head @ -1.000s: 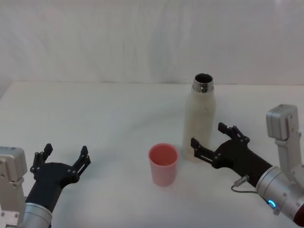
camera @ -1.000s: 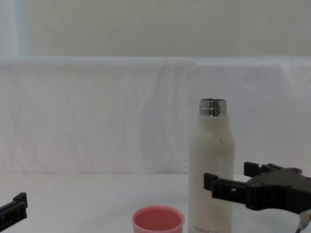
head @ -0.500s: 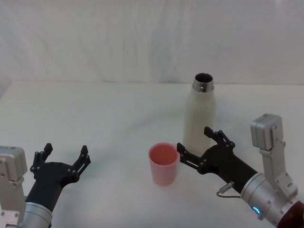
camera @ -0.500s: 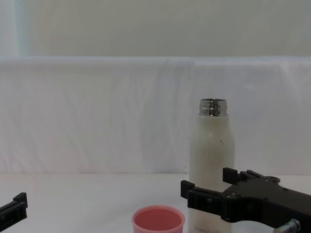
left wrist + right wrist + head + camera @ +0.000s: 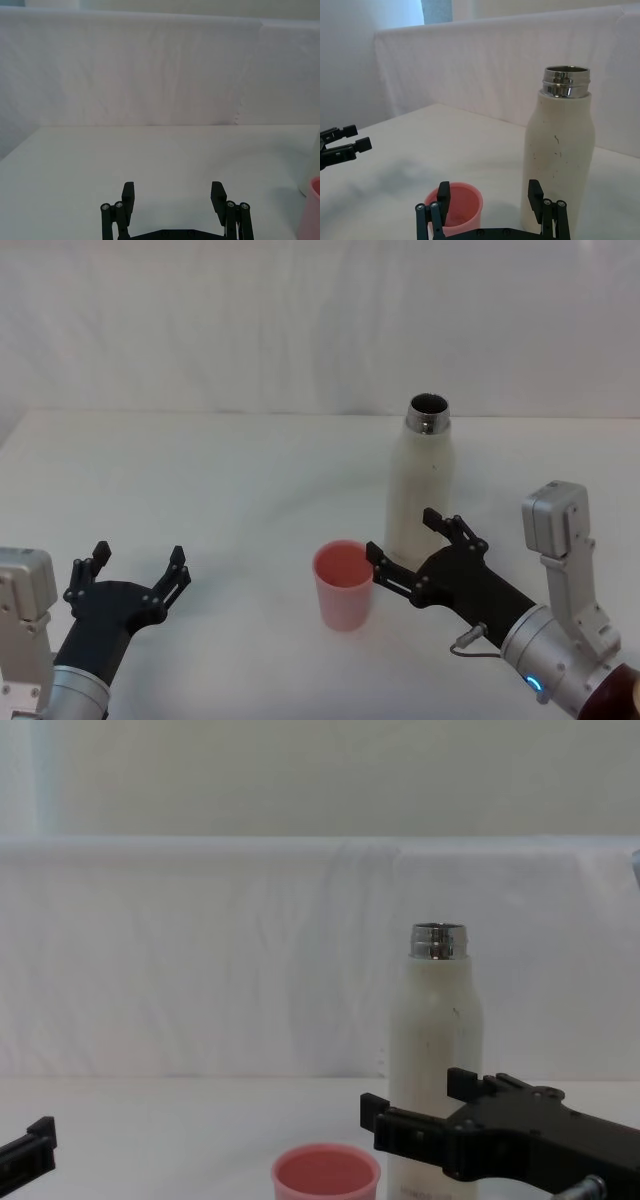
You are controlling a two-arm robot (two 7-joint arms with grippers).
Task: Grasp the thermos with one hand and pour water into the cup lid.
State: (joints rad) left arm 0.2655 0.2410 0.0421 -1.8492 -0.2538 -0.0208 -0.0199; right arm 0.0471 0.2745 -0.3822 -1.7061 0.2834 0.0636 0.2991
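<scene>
Left gripper (image 5: 131, 570) parked near-left, jaws spread, holding nothing. Pink cup lid (image 5: 344, 585) upright at table centre. Cream thermos (image 5: 421, 487) upright just right and behind it. Right gripper (image 5: 412, 551) jaws wide, short of the thermos, not clamped.

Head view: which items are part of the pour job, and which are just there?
In the job:
- thermos, upright, cap off
- cup lid, upright beside it
- right gripper, open, short of the thermos

Just there:
- left gripper, open, parked at the table's near left
- table
</scene>
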